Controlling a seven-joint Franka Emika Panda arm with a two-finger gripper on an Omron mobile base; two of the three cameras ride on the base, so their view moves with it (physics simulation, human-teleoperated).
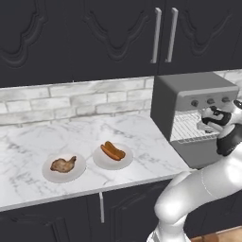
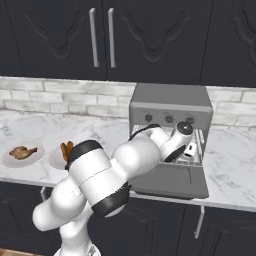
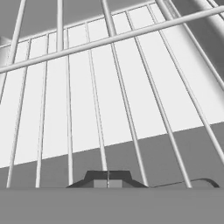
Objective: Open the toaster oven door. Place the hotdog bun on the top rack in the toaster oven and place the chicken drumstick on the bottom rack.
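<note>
Pincer jaws were pressed together with nothing between them, tips just short of a wire rack whose bars fanned across the hand view. You had the hand at the mouth of the toaster oven, which stood near the right end of the worktop against the brick backsplash. The toaster oven door hung folded down over the worktop's front edge, so that step looked done. Which of the two racks the tips faced, I could not tell.

Both foods sat untouched on their plates near the front edge, well apart from the oven: the chicken drumstick to the left and the hotdog bun just right of it.

Your risks from there, as I judged them: pulling out carelessly could hook the closed tips on a wire and drag the rack forward; the forearm could knock the lowered door; and sweeping left toward the plates could clip the oven's side wall.

Your arm rose from the base below the worktop, elbow bent high in front of the cabinets, forearm reaching across to the oven, wrist turned so the hand pointed into the cavity.
</note>
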